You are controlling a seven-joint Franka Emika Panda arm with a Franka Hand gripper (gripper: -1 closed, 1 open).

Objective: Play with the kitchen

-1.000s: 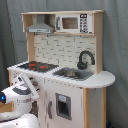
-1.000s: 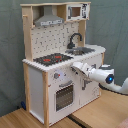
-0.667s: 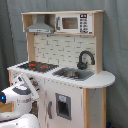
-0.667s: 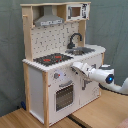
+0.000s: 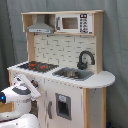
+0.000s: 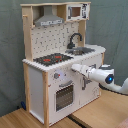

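The kitchen (image 5: 70, 95) (image 6: 37, 85) is a tall white and light-wood toy in both exterior views. It has a black-red hob (image 5: 37, 65) (image 6: 52, 59), a sink (image 5: 74, 74) (image 6: 82, 51) with a black faucet (image 5: 85, 59) (image 6: 75, 39), a grey hood (image 5: 40, 26) (image 6: 49, 20) and a small microwave (image 5: 75, 22) (image 6: 75, 11). In the second exterior view the oven door (image 6: 64, 95) sits under the knobs (image 6: 57, 76). My gripper (image 6: 75, 67) is up against the front panel just below the counter edge, at the right-hand knob. In the first exterior view my white arm (image 5: 22, 90) leaves the gripper's tip in view.
A grey curtain (image 5: 117, 50) (image 6: 115, 25) hangs behind the kitchen. The kitchen stands on a wooden floor (image 6: 95, 112) in the second exterior view. My arm's white body with a blue light (image 6: 107, 77) reaches in from the second exterior view's right.
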